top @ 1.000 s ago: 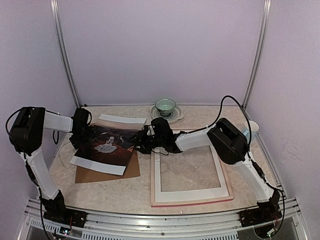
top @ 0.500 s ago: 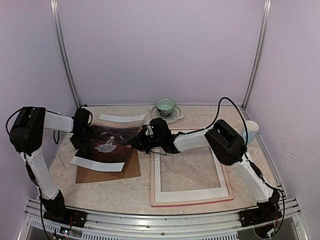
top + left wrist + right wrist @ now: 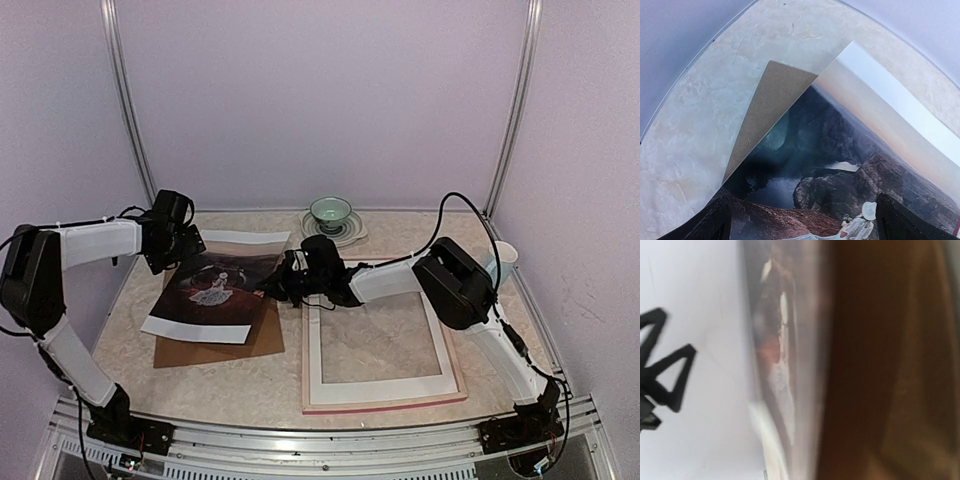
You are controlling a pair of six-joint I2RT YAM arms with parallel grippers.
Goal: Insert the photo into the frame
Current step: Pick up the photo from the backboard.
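- Top view: the photo (image 3: pixel 215 290) lies left of the frame (image 3: pixel 385 404), resting on a brown backing board (image 3: pixel 225 343), with its far end curling upward. The right gripper (image 3: pixel 278 287) is at the photo edge nearest the frame. The left gripper (image 3: pixel 178 245) hangs over the corner farthest from the frame.
- The frame lies flat with a white mat (image 3: pixel 380 385) inside it and a bare opening. A teacup on a saucer (image 3: pixel 330 210) sits beyond the frame, and a white mug (image 3: pixel 501 258) stands at its far right side, so I judge the path across to be low and unobstructed.
- Left wrist view: the 2 fingertips (image 3: pixel 710 222) are spread wide and hold nothing. Below them are the glossy print and a board corner (image 3: pixel 770 105).
- Right wrist view: it is blurred, showing the photo (image 3: pixel 785 365) edge-on and very close. The fingers are not visible, so I cannot tell whether they pinch it.
- Handling, as a judgement: the print is light, thin and floppy — likely to sag or crease if carried by 1 edge. It is best gripped at the margin nearest the frame and kept low.
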